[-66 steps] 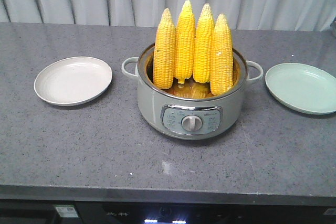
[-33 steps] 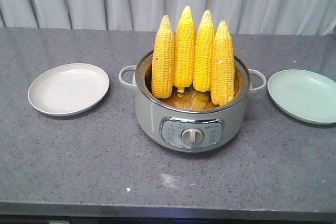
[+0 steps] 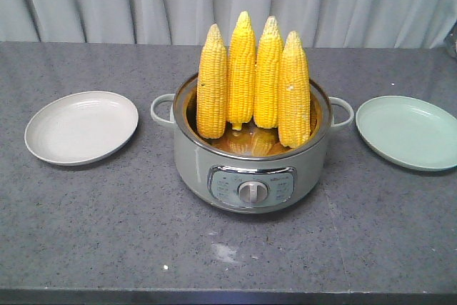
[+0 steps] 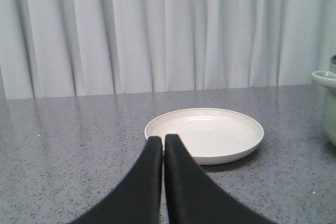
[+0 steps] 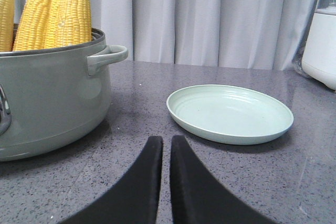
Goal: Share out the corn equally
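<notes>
Several yellow corn cobs [image 3: 241, 69] stand upright, tips up, in a grey-green electric pot [image 3: 250, 169] at the middle of the counter; they also show at the left of the right wrist view as corn [image 5: 71, 11]. A cream plate [image 3: 81, 128] lies left of the pot and a pale green plate [image 3: 408, 133] right of it, both bare. My left gripper [image 4: 164, 138] is shut with nothing in it, just short of the cream plate [image 4: 205, 134]. My right gripper [image 5: 165, 138] is shut and holds nothing, low over the counter between the pot [image 5: 47, 98] and the green plate [image 5: 231, 113]. Neither gripper shows in the front view.
A grey curtain hangs behind the speckled grey counter. A white appliance [image 5: 323, 45] stands at the far right beyond the green plate. The counter's front edge [image 3: 228, 294] runs along the bottom of the front view. The pot's side handles [image 3: 163, 109] stick out toward each plate.
In the front view the whole scene has slid a little left and down and looks closer. Corn, pot and plates keep their places relative to each other.
</notes>
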{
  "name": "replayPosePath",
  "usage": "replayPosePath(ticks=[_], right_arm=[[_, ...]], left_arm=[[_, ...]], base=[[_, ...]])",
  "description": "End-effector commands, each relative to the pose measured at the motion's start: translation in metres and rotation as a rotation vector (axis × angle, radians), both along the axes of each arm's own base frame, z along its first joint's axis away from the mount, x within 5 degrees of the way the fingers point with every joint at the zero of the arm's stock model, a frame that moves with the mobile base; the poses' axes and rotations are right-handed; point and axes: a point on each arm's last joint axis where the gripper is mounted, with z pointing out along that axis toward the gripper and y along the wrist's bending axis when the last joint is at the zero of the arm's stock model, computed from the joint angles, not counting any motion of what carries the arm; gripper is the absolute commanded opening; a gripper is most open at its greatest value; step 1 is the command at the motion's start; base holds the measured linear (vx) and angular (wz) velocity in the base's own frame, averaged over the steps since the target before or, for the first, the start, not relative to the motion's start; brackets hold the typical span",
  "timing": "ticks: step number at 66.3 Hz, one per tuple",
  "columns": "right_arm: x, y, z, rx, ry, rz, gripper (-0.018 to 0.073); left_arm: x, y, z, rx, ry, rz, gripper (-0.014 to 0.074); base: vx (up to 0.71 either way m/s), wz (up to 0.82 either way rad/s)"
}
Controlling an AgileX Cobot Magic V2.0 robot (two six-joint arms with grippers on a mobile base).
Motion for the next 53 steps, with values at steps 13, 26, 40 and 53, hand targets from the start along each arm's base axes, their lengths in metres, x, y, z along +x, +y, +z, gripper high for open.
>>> replayPosePath(ticks=[13, 26, 40, 53], right_arm=[[0.0002, -0.0003, 0.0047, -0.006, -0.073, -0.006, 0.0036], [0.0002, -0.0003, 0.0047, -0.006, -0.073, -0.006, 0.0036], [0.0002, -0.0003, 0.0047, -0.006, -0.073, -0.006, 0.0036], [0.0002, -0.0003, 0.0047, -0.006, -0.073, -0.006, 0.0036]], left_arm=[[-0.0014, -0.0009, 0.0026, -0.006, -0.073, -0.014, -0.0006], [-0.0014, -0.0009, 0.0026, -0.006, -0.073, -0.014, -0.0006], [-0.0014, -0.0009, 0.0026, -0.006, -0.073, -0.014, -0.0006], [-0.0014, -0.0009, 0.0026, -0.006, -0.073, -0.014, -0.0006]], base=[[0.01, -0.02], [0.00, 0.00], [0.00, 0.00], [0.01, -0.02]])
